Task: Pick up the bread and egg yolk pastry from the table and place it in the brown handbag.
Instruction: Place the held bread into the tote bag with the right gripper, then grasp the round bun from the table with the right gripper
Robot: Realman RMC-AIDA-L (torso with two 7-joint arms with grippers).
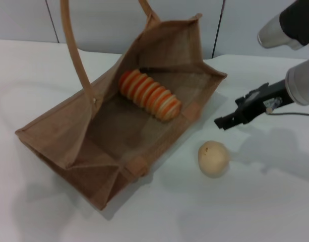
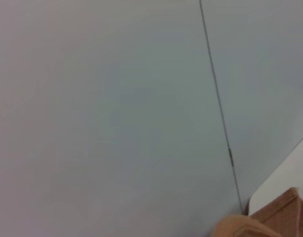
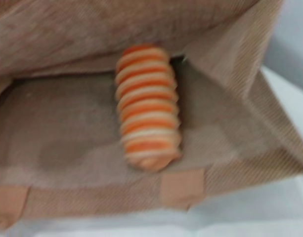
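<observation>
The brown handbag (image 1: 68,136) lies on its side on the white table, its mouth open toward the right. The striped orange and cream bread (image 1: 149,95) lies inside it on the lower wall, near the mouth. The right wrist view shows the bread (image 3: 148,113) inside the handbag (image 3: 52,44) too. The round pale egg yolk pastry (image 1: 213,158) sits on the table just outside the bag's mouth, toward the front right. My right gripper (image 1: 226,113) hovers open and empty to the right of the mouth, above and behind the pastry. My left gripper is out of view.
One long bag handle (image 1: 76,50) rises out of the top of the head view. The left wrist view shows a grey wall panel and a corner of the bag (image 2: 284,210). White table (image 1: 255,212) surrounds the pastry.
</observation>
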